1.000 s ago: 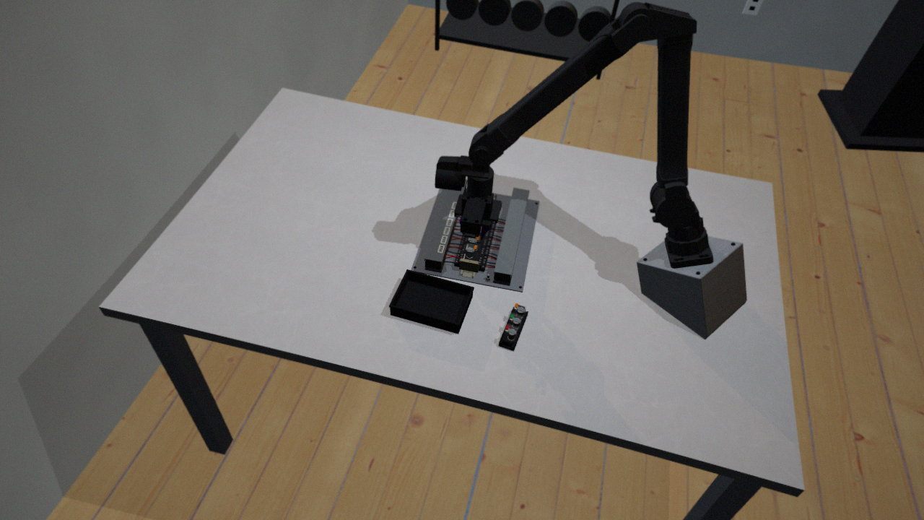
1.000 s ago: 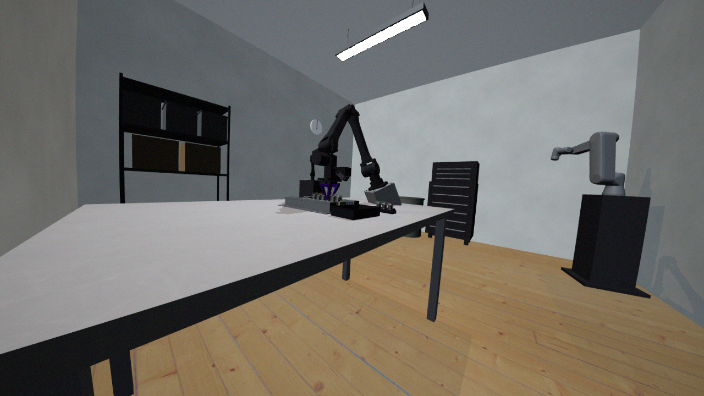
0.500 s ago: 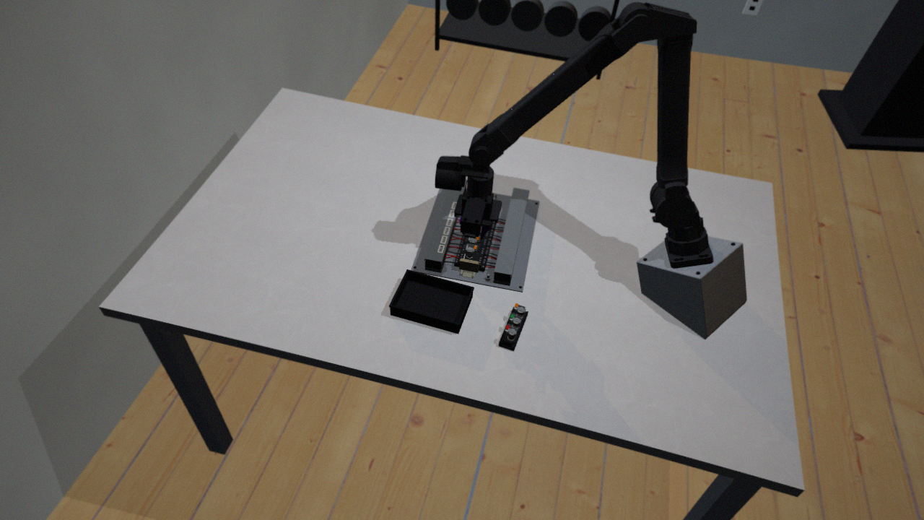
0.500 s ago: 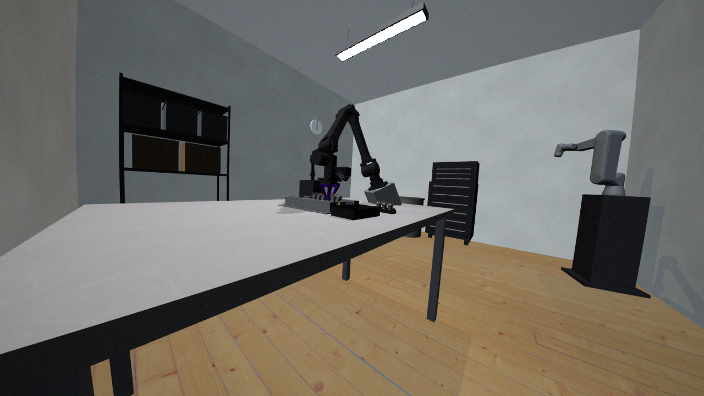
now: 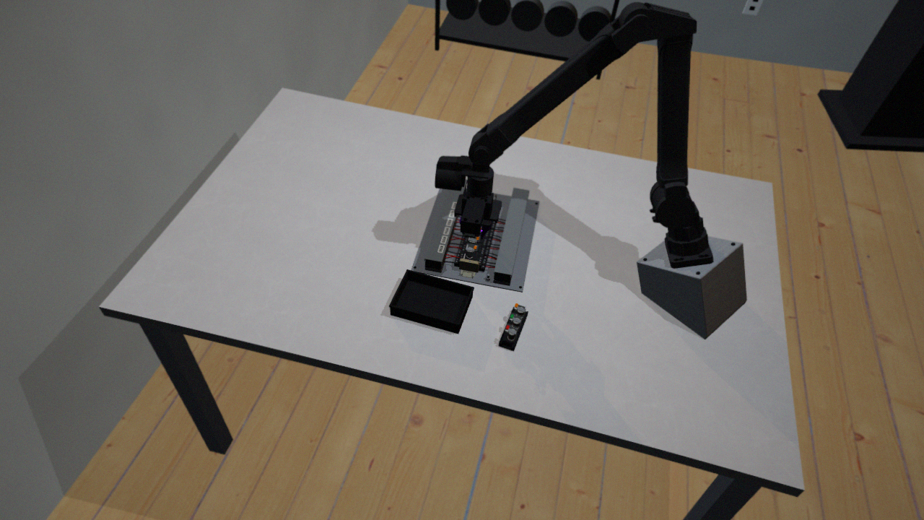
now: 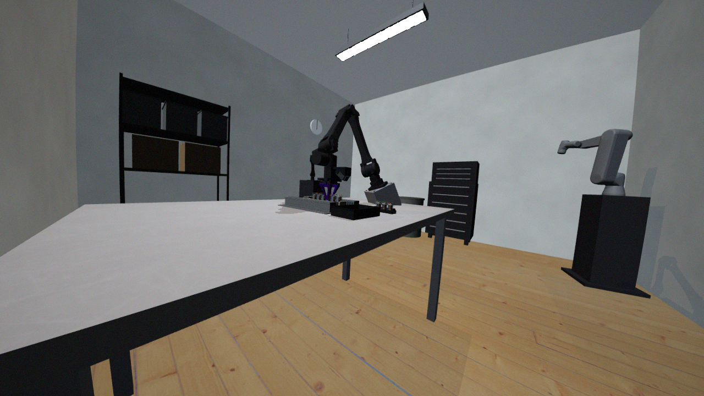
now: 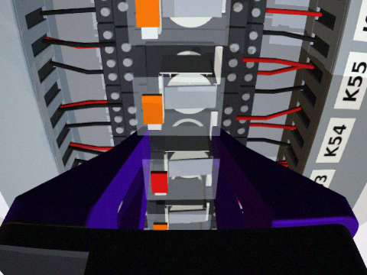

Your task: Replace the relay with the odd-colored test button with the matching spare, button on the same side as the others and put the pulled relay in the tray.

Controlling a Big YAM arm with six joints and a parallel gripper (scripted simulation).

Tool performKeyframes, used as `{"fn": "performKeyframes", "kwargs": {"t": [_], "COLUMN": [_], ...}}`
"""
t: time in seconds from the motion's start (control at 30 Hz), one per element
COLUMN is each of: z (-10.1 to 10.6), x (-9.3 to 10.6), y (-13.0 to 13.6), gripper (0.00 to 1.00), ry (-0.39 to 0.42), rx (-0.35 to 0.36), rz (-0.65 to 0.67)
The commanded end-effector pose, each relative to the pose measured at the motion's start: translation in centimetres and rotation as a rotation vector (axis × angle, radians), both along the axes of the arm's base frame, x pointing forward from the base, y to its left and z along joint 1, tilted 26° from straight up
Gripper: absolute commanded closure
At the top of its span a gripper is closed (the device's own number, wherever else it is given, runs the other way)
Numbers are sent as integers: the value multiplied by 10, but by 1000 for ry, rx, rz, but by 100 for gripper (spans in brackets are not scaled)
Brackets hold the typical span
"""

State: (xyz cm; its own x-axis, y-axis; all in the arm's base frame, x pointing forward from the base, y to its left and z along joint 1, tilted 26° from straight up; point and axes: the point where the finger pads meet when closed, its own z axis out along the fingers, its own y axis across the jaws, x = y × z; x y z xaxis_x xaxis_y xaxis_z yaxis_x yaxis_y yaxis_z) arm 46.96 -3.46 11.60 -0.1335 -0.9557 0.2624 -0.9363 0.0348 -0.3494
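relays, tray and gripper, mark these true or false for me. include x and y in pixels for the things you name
1. The gripper [image 5: 474,232] [image 6: 328,198] [image 7: 180,138] is shut on the red-button relay [image 7: 185,191]. True.
2. The tray [image 5: 429,301] [image 6: 352,212] already holds a relay. False: no relay lies in it.
3. The spare holder [image 5: 507,346] [image 6: 392,211] carries three relays. True.
4. Its green-button spare [image 5: 516,321] stands at one end. False: it stands in the middle.
5. All row buttons visible in the wrist view are orange. False: one is red.
6. That red button [image 7: 159,182] is on the same side as the orange ones. True.

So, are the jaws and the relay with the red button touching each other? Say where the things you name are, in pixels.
Touching. The wrist view shows the purple jaws against both sides of the red-button relay [image 7: 186,187].
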Motion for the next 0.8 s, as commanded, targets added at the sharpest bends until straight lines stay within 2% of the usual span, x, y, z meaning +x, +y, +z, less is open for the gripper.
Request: {"fn": "performKeyframes", "kwargs": {"t": [0.0,0.67,0.77], "z": [40,51,47], "x": [11,8,6], "y": [9,14,13], "gripper": [100,100,100], "ry": [-65,-69,-58], "rx": [5,6,6], "rz": [7,7,4]}}
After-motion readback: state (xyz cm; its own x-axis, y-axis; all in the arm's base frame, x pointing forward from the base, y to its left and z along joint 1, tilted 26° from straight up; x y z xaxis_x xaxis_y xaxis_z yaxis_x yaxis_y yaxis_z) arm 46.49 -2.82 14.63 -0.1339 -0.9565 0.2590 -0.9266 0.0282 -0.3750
